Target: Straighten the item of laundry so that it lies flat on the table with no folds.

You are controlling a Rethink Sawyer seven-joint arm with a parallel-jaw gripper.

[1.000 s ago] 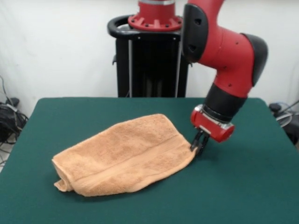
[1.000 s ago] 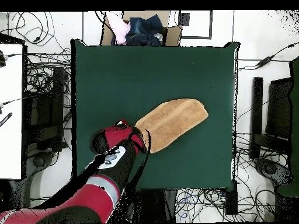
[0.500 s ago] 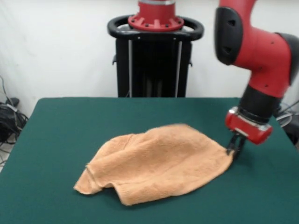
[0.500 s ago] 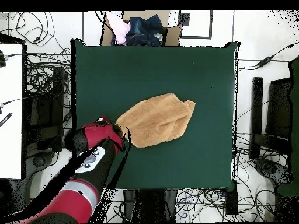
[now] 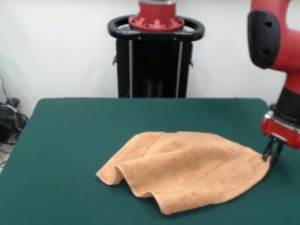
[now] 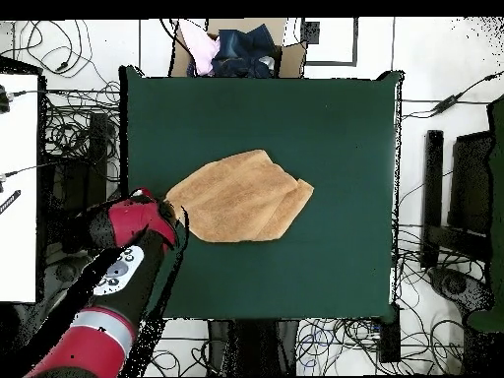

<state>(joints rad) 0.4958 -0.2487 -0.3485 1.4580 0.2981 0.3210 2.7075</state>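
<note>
I had the hand (image 5: pixel 272 157) down at the table's (image 5: pixel 70 140) surface on the right side of the front view, its dark fingertips pinched narrow on one corner of the orange-tan towel (image 5: pixel 187 168). From that corner the cloth fanned out across the green felt towards the left of the picture. It was not flat: the edge nearest the camera rippled in two or three soft waves, and a long fold ran back from the left end, where one layer was turned over onto the rest. A straight seam or band showed faintly along that turned part.

From overhead, the towel (image 6: pixel 241 197) lay a little left of the table's (image 6: pixel 335 118) middle, well inside every edge, as an uneven wedge with its narrow end meeting the hand (image 6: pixel 178 213) near the left rim. The red wrist and the arm (image 6: pixel 113 285) covered the fingers themselves there, so I could judge the grip only from the front camera. The arm crossed the lower left corner of the table and ran off the bottom of the picture.

Beyond the far edge in the overhead view sat an open cardboard box (image 6: pixel 236 49) with dark blue and pink clothes in it, and cables (image 6: pixel 59 128) trailed over the floor on both sides
</note>
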